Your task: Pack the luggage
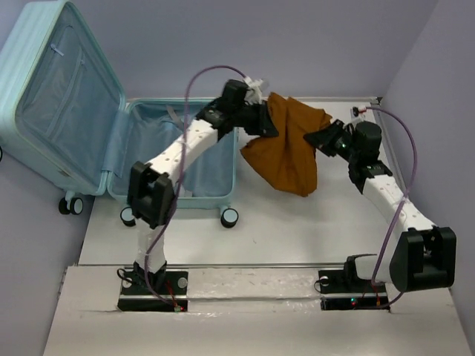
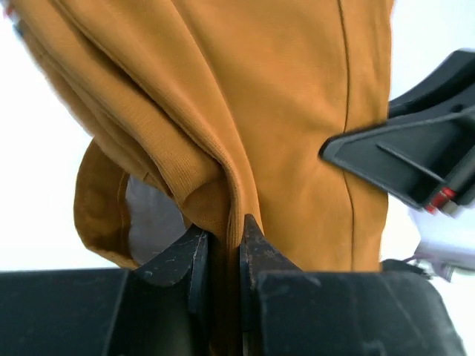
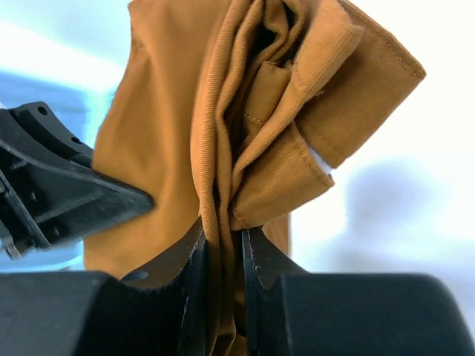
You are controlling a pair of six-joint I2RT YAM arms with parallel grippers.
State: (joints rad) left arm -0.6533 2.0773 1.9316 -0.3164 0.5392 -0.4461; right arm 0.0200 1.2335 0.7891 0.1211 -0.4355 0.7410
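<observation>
The luggage [image 1: 70, 111] is a pale aqua hard-shell suitcase lying open at the left, its lid raised against the wall and its base [image 1: 152, 159] on the table. A mustard-brown garment [image 1: 289, 148] hangs in the air between both arms, to the right of the suitcase. My left gripper [image 1: 269, 122] is shut on its left edge; the cloth [image 2: 245, 111] is pinched between the jaws [image 2: 223, 241]. My right gripper [image 1: 320, 139] is shut on its right side; folds of the cloth [image 3: 245, 126] are clamped there too [image 3: 221, 241].
The suitcase stands on small black-and-white wheels [image 1: 229, 216] near the left arm's elbow [image 1: 152, 194]. White table surface [image 1: 297, 230] lies under the garment. Lilac walls close in behind and at the right. The right gripper's body [image 2: 415, 159] shows in the left wrist view.
</observation>
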